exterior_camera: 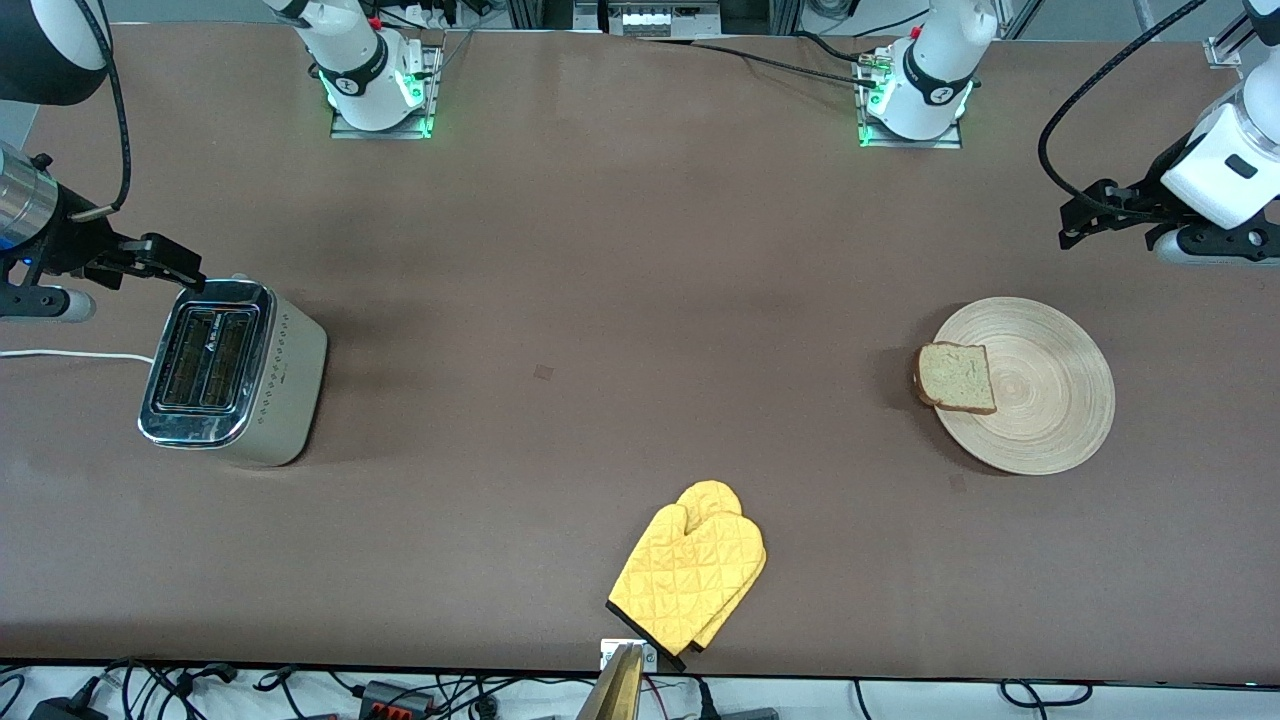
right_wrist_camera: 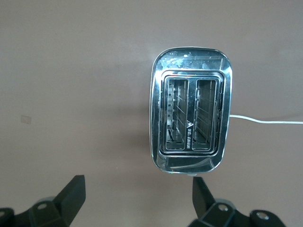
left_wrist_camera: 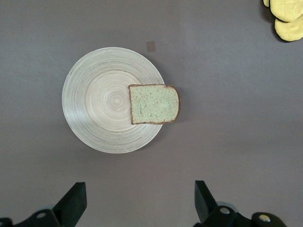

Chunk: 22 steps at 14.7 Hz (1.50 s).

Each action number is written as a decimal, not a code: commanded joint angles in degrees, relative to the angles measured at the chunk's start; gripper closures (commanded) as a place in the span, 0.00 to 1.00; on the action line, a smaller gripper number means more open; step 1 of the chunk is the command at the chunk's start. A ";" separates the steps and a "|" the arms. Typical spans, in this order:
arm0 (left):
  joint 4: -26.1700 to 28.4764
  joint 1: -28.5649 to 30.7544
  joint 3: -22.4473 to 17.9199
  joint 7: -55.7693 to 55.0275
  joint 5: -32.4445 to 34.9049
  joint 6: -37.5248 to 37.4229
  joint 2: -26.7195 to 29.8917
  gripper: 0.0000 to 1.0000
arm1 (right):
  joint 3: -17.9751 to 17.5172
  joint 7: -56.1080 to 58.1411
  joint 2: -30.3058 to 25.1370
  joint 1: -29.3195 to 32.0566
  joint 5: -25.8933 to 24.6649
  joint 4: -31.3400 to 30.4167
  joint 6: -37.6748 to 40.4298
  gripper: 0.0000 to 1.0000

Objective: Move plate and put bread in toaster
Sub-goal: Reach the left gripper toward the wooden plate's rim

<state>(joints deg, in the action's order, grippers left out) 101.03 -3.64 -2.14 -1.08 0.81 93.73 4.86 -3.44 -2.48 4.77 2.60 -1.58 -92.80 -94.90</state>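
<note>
The round tan wooden plate (exterior_camera: 1050, 400) lies on the table toward the left arm's end. The bread slice (exterior_camera: 957, 377) lies on the plate's rim on the side toward the right arm's end and overhangs it slightly. Both show in the left wrist view: plate (left_wrist_camera: 94, 109), bread (left_wrist_camera: 155, 104). The toaster (exterior_camera: 235, 375) stands toward the right arm's end, both slots empty in the right wrist view (right_wrist_camera: 189, 123). My left gripper (exterior_camera: 1075, 222) is open and empty over bare table beside the plate (left_wrist_camera: 140, 203). My right gripper (exterior_camera: 180, 272) (right_wrist_camera: 137, 201) is open and empty, up over the table just beside the toaster.
Two yellow quilted oven mitts lie near the table's front edge, midway between toaster and plate; they also show in the left wrist view (left_wrist_camera: 286, 16). The toaster's white cord (exterior_camera: 70, 354) runs off the right arm's end of the table.
</note>
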 commanded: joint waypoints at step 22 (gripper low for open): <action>-8.90 4.51 -0.85 0.91 -1.77 -16.13 -11.70 0.00 | 0.10 0.46 -0.11 -0.13 0.09 1.05 1.12 0.00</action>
<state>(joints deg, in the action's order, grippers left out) 98.40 -1.10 -2.98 -1.09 0.06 80.56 -1.98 -3.44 -2.47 4.75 2.60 -1.58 -92.60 -94.89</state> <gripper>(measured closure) 0.000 0.000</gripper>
